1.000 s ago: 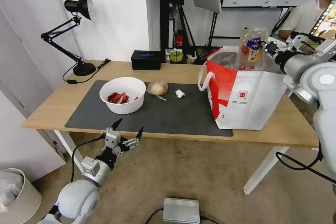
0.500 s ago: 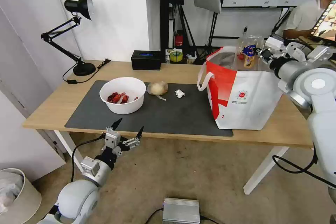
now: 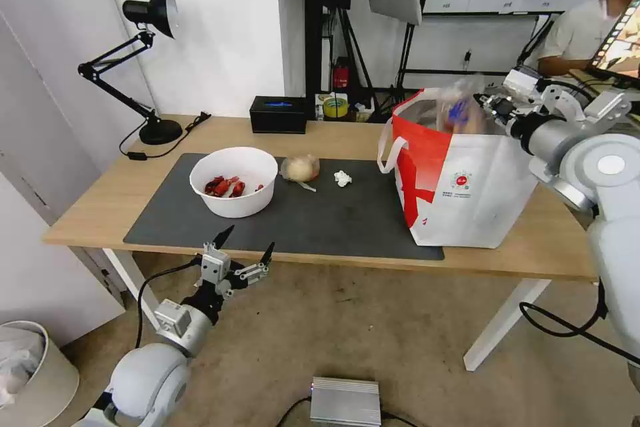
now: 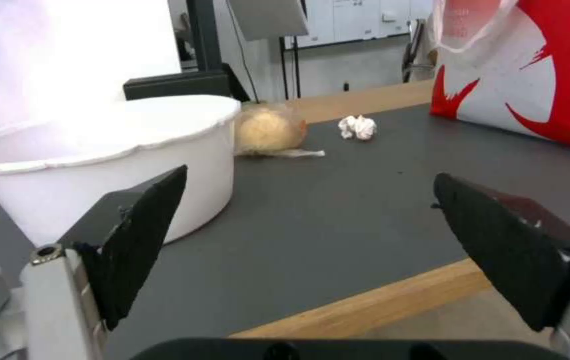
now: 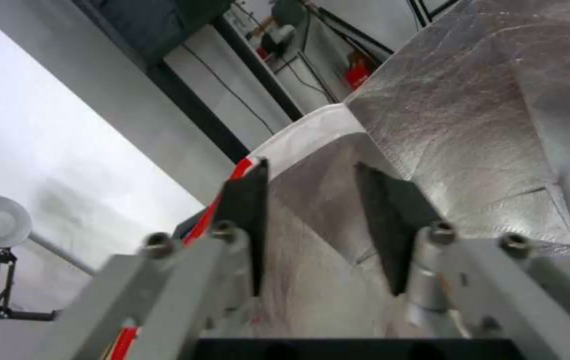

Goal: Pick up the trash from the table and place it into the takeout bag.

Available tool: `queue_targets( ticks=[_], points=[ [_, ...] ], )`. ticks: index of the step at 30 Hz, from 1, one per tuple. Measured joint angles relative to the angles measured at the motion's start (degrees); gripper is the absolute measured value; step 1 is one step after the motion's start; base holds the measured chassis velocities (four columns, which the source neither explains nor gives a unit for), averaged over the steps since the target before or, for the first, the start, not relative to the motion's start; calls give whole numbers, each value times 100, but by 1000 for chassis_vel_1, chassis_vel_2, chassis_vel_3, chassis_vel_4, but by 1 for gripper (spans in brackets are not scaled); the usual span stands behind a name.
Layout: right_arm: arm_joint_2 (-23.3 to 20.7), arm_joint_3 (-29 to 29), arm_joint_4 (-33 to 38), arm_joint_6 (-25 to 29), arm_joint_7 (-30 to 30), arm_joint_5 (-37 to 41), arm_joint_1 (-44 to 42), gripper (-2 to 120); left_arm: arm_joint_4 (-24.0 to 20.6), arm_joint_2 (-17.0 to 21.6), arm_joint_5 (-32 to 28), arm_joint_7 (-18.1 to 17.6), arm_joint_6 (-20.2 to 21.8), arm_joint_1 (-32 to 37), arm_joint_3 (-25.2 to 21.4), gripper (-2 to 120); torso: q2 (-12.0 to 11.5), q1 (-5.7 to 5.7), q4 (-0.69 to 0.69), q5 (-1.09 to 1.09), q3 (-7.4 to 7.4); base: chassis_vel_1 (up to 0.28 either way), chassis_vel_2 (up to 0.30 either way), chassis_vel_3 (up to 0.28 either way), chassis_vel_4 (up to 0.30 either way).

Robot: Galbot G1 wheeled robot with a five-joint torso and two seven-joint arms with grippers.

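A clear clamshell tray shows as a blur in the mouth of the takeout bag, beside my right gripper. That gripper is open over the foil lining, with nothing between its fingers. On the table's dark mat stand the white bowl with red shellfish scraps, the beige plastic-wrap ball and the white tissue ball. My left gripper hangs open just in front of the table's front edge, above the height of its top, facing the bowl, the wrap ball and the tissue ball.
A black desk lamp stands at the table's far left corner and a black box at the back edge. On the floor lie a grey metal box and a white bin.
The right gripper, which held the clamshell tray above the bag, moved left and lower and let go. The tray has dropped into the bag's mouth. The left arm stayed still.
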Motion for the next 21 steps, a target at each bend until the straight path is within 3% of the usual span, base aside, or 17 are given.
queue_targets(
  ticks=[8,10,15,21],
  points=[
    [-1,-39,64,-16,-9,51,56,70,-3,-2,-1,-2,0,-3,-32,100,0,0,0,0,0,0,0,0,0],
    [1,-42,75,-16,-17,51,57,74,-3,-1,-1,-2,0,-3,-36,100,0,0,0,0,0,0,0,0,0],
    [16,-160,236,175,-662,-84,18,95,-3,3,-2,-4,0,1,-81,100,0,0,0,0,0,0,0,0,0],
    [6,-320,525,304,-1154,-238,10,100,-21,3,-7,-4,-5,12,-105,100,0,0,0,0,0,0,0,0,0]
  ],
)
